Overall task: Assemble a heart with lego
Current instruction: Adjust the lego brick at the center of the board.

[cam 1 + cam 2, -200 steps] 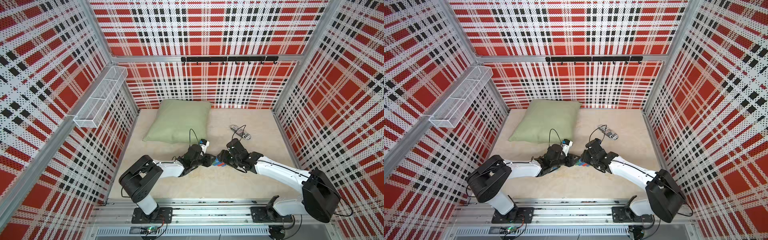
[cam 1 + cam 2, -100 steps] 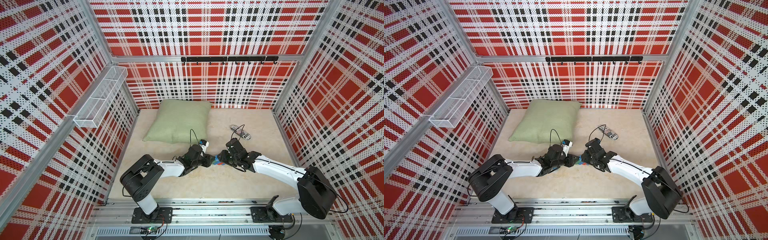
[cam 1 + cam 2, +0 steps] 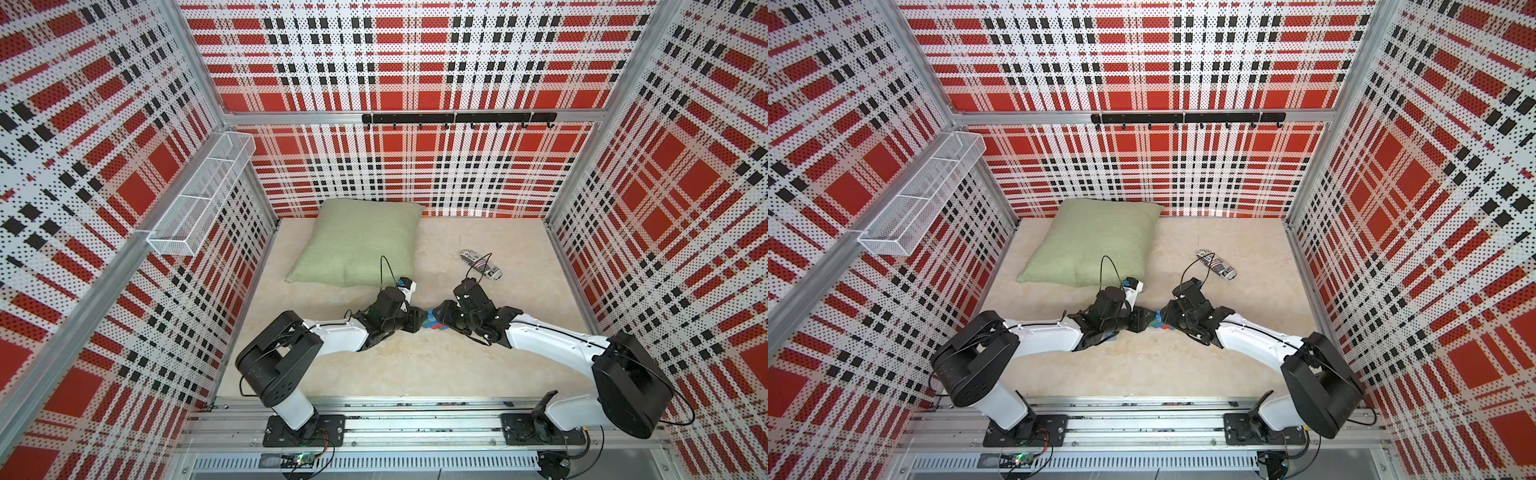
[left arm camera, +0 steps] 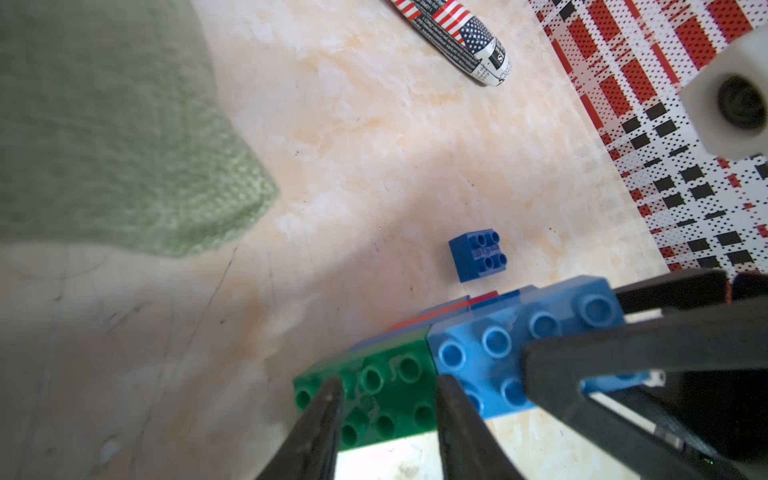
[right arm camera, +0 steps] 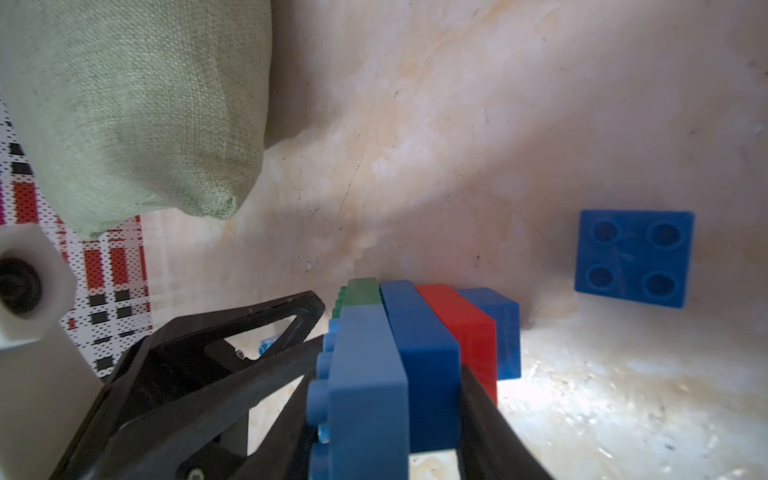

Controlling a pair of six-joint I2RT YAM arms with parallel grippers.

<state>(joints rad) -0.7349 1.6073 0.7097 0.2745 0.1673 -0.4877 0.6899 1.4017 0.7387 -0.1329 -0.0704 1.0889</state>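
Right jaws narrow onto the heart

Narrower than a second ago, the right gripper [image 5: 388, 372] has its jaws clamped across the layers of the heart [image 5: 424, 345]. The heart sits on edge between the two grippers. Opposite, the left gripper [image 4: 386, 380] sets slightly parted jaws on the studded face, astride the green brick [image 4: 382, 411]; whether they pinch it cannot be told. Just beyond the jaws a loose blue brick [image 4: 478, 253] lies on the table [image 4: 374, 145]. Farther off are the pillow [image 3: 357, 245] and a flag-printed tube [image 3: 481, 264].
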